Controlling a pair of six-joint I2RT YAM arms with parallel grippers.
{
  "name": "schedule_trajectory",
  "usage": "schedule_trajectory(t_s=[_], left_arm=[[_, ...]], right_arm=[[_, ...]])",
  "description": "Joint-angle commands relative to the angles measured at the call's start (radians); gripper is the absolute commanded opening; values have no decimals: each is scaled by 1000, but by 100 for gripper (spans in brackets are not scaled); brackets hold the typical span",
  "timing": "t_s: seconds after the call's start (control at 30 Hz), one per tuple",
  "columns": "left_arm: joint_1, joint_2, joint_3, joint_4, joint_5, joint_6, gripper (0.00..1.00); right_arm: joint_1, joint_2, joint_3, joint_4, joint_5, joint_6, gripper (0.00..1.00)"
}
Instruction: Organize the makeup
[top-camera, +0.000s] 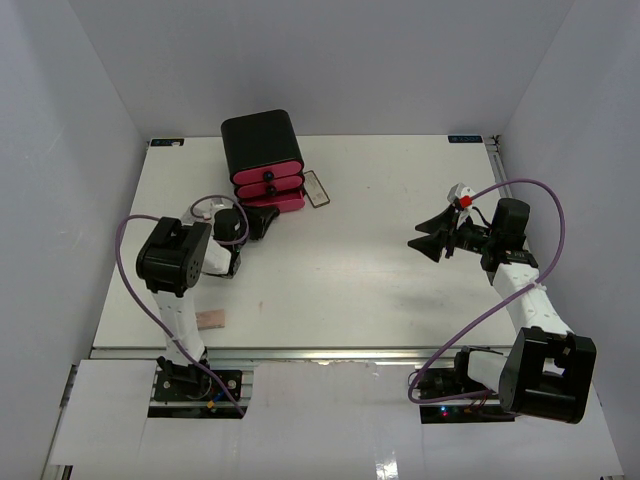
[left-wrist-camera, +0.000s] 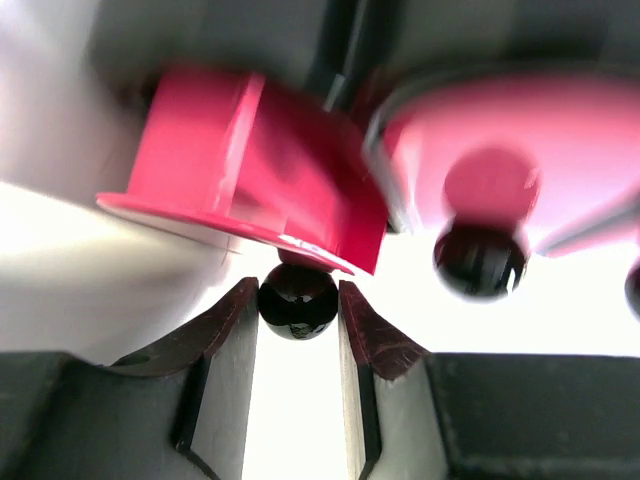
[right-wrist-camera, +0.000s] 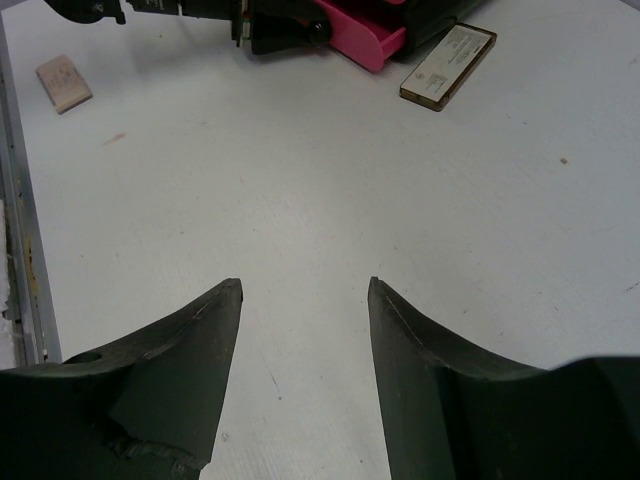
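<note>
The flat rectangular compact (top-camera: 316, 188) lies on the table just right of the black box; it also shows in the right wrist view (right-wrist-camera: 448, 65). The beige-pink pad (top-camera: 211, 320) lies near the front left edge and shows in the right wrist view (right-wrist-camera: 63, 82). My left gripper (top-camera: 268, 220) is at the box's lowest pink drawer (top-camera: 283, 203), which stands pulled out. In the left wrist view this gripper (left-wrist-camera: 298, 312) is shut on the drawer's black knob (left-wrist-camera: 297, 298). My right gripper (top-camera: 430, 240) is open and empty above bare table (right-wrist-camera: 305, 285). Lipsticks, foundation bottles and the grey palette are out of view.
The black box with pink drawers (top-camera: 262, 150) stands at the back left of the table. White walls enclose the table on three sides. Purple cables loop beside both arms. A second drawer knob (left-wrist-camera: 480, 260) shows to the right of the held one.
</note>
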Motion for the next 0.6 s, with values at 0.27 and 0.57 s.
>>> schedule_trajectory(t_s=[0.27, 0.57], left_arm=[[3, -226, -365, 108, 98, 55, 29], [4, -311, -313, 4, 139, 146, 71]], right_arm=[[2, -7, 11, 7, -28, -10, 60], [2, 2, 12, -5, -15, -5, 64]])
